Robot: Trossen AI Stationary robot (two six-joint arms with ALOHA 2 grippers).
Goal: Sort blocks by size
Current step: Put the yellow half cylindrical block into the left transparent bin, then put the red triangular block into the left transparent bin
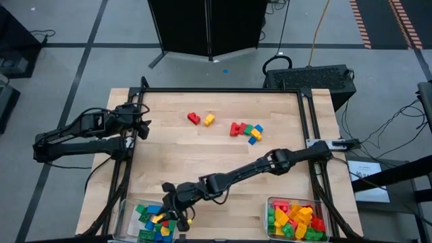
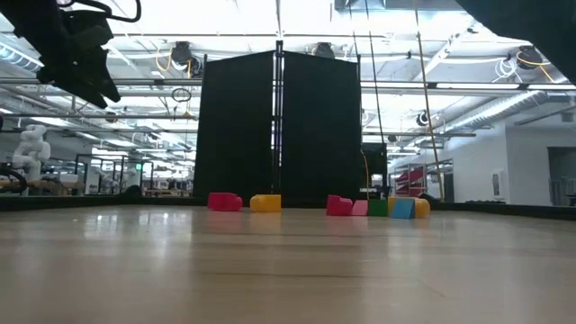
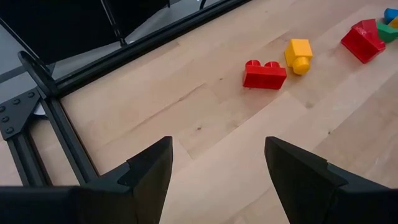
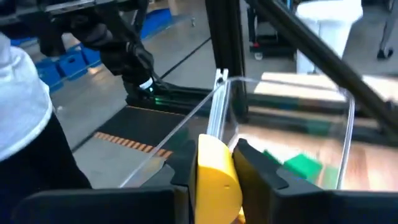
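The right tool [image 1: 170, 214] is clamped on a yellow block [image 4: 217, 177] and sits directly over the clear bin [image 1: 128, 214] at the lower left of the high view, so release lies straight below. The left tool [image 3: 217, 171], fingers apart, waits at the table's [image 1: 202, 152] upper left, nearer the loose blocks [image 1: 246, 130].

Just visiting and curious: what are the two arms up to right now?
Right gripper shut on yellow block, over left bin. Left gripper open, waiting at table's left edge. Loose blocks remain mid-table. Nothing blocking.
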